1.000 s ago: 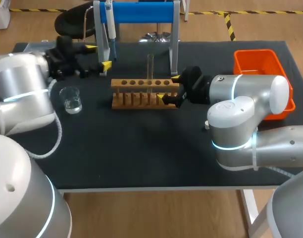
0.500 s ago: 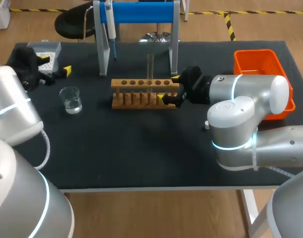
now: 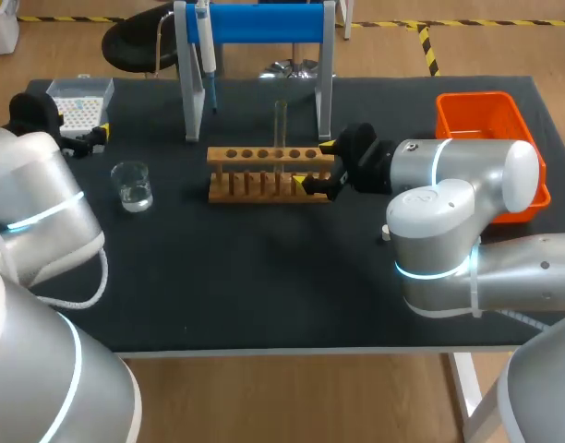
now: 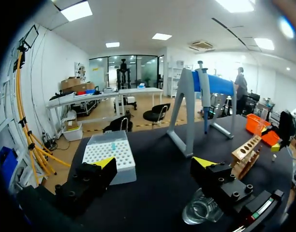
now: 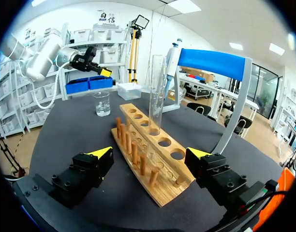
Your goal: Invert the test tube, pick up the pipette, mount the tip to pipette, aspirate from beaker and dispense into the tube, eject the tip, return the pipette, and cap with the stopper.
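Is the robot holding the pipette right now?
No, the pipette hangs by itself on the blue stand, behind the wooden rack.

Bright, even light falls from overhead. The black table (image 3: 264, 286) looks matte, with only faint, soft shadows beneath the wooden rack (image 3: 229, 196). Small highlights glint on the beaker (image 3: 133, 187) and the test tube (image 5: 156, 82), and the right arm (image 3: 476, 175) has a glossy sheen on its white shell.
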`<state>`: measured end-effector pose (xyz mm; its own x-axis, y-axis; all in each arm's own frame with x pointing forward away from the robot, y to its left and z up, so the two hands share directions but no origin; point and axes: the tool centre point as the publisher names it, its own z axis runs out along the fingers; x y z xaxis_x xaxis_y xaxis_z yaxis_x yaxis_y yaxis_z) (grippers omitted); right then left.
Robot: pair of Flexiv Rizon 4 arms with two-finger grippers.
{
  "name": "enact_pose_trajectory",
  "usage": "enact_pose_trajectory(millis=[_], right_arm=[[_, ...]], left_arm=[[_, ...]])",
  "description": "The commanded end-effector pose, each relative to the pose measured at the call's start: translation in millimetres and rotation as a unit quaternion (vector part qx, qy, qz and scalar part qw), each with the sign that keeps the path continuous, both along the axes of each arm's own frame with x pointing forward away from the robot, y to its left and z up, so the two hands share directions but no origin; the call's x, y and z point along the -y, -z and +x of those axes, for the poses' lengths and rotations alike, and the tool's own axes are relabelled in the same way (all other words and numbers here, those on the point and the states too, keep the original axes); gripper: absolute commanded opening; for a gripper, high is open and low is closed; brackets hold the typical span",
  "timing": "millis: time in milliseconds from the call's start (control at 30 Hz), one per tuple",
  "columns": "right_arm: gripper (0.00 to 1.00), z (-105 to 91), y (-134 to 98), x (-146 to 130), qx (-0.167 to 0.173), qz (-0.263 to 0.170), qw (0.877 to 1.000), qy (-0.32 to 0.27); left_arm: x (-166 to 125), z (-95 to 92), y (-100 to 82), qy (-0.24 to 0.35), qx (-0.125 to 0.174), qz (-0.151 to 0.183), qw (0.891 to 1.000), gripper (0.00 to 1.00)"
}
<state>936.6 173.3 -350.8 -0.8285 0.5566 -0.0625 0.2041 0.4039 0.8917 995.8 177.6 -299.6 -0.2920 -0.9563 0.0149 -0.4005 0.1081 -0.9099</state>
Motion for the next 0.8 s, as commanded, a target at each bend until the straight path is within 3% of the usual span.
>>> enact_pose_trajectory(millis=[33,433,800], right_arm=[[1.00,-0.3,0,-1,0.000,-0.001,1.000,0.001],[1.00,-0.3,0,-1,0.000,-0.001,1.000,0.001],[1.00,-0.3,0,-1,0.000,-0.001,1.000,0.001]], left_arm=[[1,12.3,9.7,-0.097,0.015,0.036,0.994,1.00],[-11,30.6,20.1,-0.087,0.002,0.024,0.996,1.00],[-23,43.8,17.6,-0.054,-0.040,0.017,0.998,1.00]])
